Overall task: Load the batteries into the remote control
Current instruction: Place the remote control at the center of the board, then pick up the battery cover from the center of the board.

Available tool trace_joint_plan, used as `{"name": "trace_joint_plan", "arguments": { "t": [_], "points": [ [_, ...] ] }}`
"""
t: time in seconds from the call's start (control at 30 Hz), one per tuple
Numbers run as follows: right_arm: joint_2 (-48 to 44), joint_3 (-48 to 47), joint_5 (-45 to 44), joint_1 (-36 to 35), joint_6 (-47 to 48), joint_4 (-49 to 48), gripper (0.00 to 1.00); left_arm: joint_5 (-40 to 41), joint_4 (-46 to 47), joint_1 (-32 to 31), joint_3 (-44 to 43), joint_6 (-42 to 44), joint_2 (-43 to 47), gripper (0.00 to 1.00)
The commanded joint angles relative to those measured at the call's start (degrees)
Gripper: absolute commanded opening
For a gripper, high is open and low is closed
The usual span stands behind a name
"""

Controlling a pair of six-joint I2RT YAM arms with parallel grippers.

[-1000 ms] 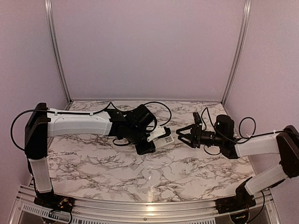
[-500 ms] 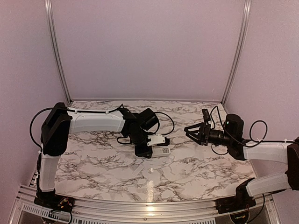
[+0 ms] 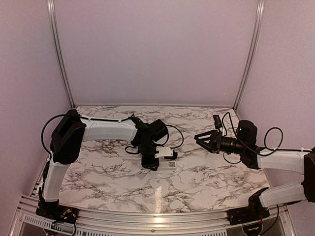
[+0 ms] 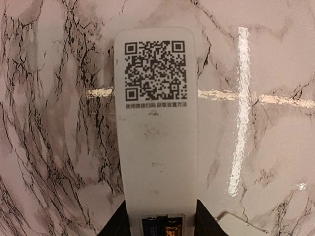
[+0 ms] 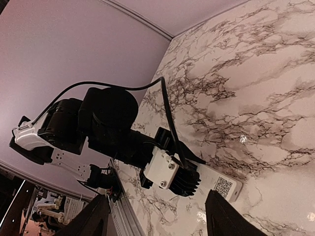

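A robot test booth in a lab: plain lilac panels [image 3: 157,49] in aluminium posts [image 3: 60,54] enclose a marble-patterned bench [image 3: 206,177], with the left arm [image 3: 106,130] and right arm [image 3: 283,160] based at a metal rail [image 3: 157,219] along its near edge.

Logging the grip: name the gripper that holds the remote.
The left gripper: its fingers clamp the remote from both sides. The right gripper hangs open and empty, apart from it.

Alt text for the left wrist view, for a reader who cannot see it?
A white remote control, back side up with a QR code, is gripped at its near end by the left gripper over a marble table. Two batteries sit in its open compartment.
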State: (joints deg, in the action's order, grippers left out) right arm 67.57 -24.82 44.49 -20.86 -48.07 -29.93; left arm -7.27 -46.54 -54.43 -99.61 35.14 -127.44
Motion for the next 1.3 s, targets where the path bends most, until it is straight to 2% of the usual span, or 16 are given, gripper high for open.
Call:
{"name": "trace_joint_plan", "arguments": {
  "t": [0.0,0.17,0.33,0.47,0.57,0.63,0.73,0.87,1.07,1.17,1.27],
  "points": [
    [-0.86,-1.11,0.27,0.54,0.80,0.49,0.65,0.01,-1.53,0.35,-1.55,1.08,-1.28,0.29],
    [-0.93,-0.93,0.14,0.55,1.04,0.49,0.65,0.56,-2.30,0.40,-1.62,1.25,-2.24,0.32],
    [-1.11,-1.19,0.26,0.55,1.26,0.70,0.65,1.13,-2.69,0.45,-2.28,0.15,-2.37,0.41],
    [-1.43,-1.54,0.37,0.56,1.50,1.10,0.66,3.09,-2.67,0.88,-3.44,-2.04,-0.99,0.57],
    [-1.72,-1.79,0.49,0.56,1.79,1.40,0.66,3.24,-2.59,1.17,-4.04,-3.22,1.00,0.66],
    [-1.93,-1.96,0.36,0.51,2.16,1.71,0.67,3.65,-2.27,1.17,-4.18,-4.25,2.98,0.81],
    [-1.91,-2.39,0.31,0.56,3.16,2.21,0.67,5.97,-0.71,1.17,-3.56,-7.05,7.48,0.92],
    [-1.28,-2.91,0.27,0.54,4.31,3.11,0.67,13.20,6.37,1.13,2.57,-12.94,17.18,0.96],
    [-0.51,-2.58,0.65,0.55,4.65,2.06,0.66,22.05,20.38,1.24,19.53,-25.26,34.51,0.99],
    [-0.47,-2.87,0.51,0.51,5.12,2.59,0.66,26.08,18.90,1.26,24.58,-32.52,38.10,0.99],
    [-0.27,-2.87,0.59,0.56,5.17,2.33,0.66,24.58,14.79,1.25,27.52,-37.83,38.37,0.99]
  ]
}}
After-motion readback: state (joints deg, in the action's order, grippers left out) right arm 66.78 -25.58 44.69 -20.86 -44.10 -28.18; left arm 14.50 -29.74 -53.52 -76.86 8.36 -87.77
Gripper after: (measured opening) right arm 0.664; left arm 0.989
